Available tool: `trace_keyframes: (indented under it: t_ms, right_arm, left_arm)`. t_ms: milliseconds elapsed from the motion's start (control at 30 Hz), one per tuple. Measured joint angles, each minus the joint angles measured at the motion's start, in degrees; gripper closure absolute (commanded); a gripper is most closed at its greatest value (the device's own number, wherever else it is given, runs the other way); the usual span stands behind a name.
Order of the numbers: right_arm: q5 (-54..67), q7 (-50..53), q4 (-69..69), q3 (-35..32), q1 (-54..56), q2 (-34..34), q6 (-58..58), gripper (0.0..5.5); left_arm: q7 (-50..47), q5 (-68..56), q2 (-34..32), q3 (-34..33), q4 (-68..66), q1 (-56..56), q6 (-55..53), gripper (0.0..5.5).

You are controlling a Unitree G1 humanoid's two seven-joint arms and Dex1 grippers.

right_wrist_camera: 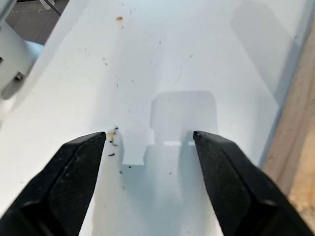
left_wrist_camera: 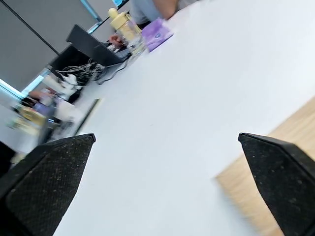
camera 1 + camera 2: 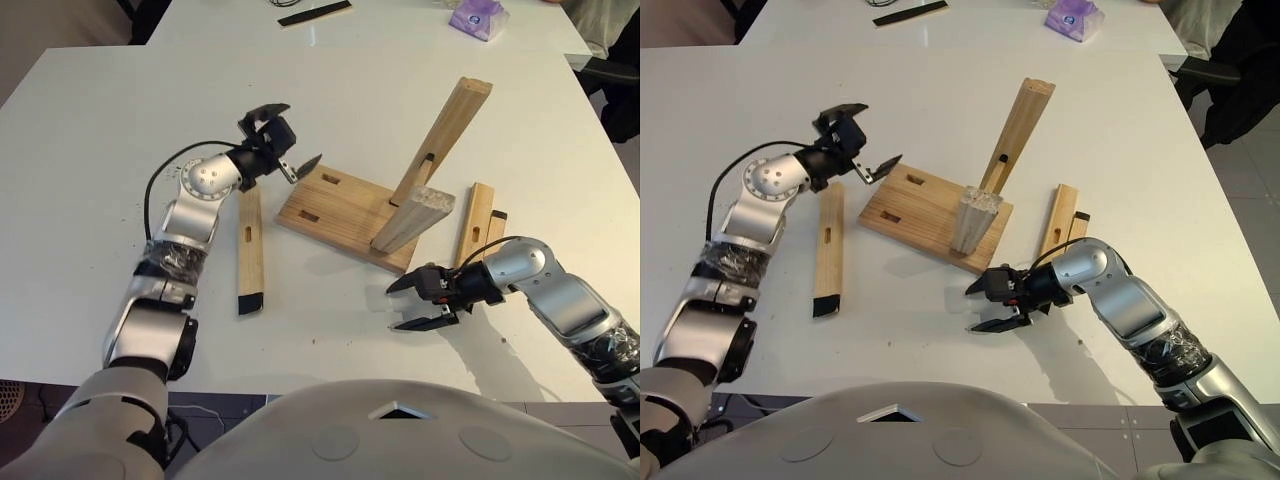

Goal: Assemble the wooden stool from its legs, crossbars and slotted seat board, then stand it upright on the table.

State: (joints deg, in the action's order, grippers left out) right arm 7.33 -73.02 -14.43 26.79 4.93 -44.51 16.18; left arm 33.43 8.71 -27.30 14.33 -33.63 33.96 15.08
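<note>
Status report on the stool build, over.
Left gripper open, empty. Right gripper open, empty. Seat board flat, two legs standing in it. Loose legs lie left and right of it.

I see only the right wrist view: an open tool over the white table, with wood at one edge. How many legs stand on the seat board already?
Observer: Two, a far leg and a near leg, both standing on the seat board.
Operator: Is any leg still loose?
Observer: Yes, two loose legs lie flat on the table, left and right of the board.
Operator: Where is the left tool?
Observer: The left tool is open, above the board's left edge.
</note>
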Motion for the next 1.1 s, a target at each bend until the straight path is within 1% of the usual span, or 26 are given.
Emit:
trace_keyframes:
  t_ms: [100, 200, 367, 500, 633, 733, 767, 833, 967, 1100]
  right_arm:
    - [-0.64, 1.56, 1.28, -0.01, 1.01, 1.37, 0.27, 2.22]
    - [0.32, 2.58, 1.92, -0.2, 1.7, 3.14, 3.09, 2.22]
    - [-0.06, 5.51, 3.7, -0.67, 3.11, 4.29, 4.3, 2.22]
    - [-0.95, 7.59, 6.86, -2.13, 5.0, 4.79, 3.94, 2.22]
    - [-1.7, 8.55, 10.69, -4.09, 6.86, 4.78, 3.49, 2.22]
    - [-2.0, 8.44, 13.57, -5.42, 8.22, 3.77, 2.31, 2.22]
    - [-2.22, 8.45, 14.15, -5.65, 8.54, 3.75, 2.12, 2.22]
    - [-2.81, 8.38, 15.94, -5.87, 9.53, 3.78, 0.91, 2.22]
    - [-3.75, 8.38, 17.58, -6.04, 10.36, 3.79, -1.07, 2.22]
    - [-4.29, 8.33, 18.8, -6.37, 10.87, 3.79, -2.58, 2.22]
  left_arm:
    - [-0.75, 4.75, -0.26, 3.44, -9.15, 0.98, 7.91, 0.1]
    - [-1.79, 6.49, -1.16, 5.65, -11.66, 0.8, 15.59, 0.1]
    - [-2.76, 8.32, -3.39, 8.55, -10.9, -0.55, 24.48, 0.1]
    - [-0.04, 4.99, -4.53, 8.59, -4.86, -4.38, 23.67, 0.1]
    - [3.48, 0.98, -5.65, 8.57, 6.09, -10.66, 19.66, 0.1]
    - [6.34, -3.71, -5.62, 8.51, 18.12, -17.21, 10.86, 0.1]
    - [7.0, -4.72, -5.32, 8.82, 20.79, -18.9, 9.38, 0.1]
    - [7.95, -6.08, -4.58, 10.13, 29.61, -23.47, 2.59, 0.1]
    - [8.74, -7.07, -3.36, 12.1, 39.35, -28.95, -5.44, 0.1]
    - [8.39, -11.45, -1.3, 10.26, 45.9, -31.49, -18.08, 0.1]
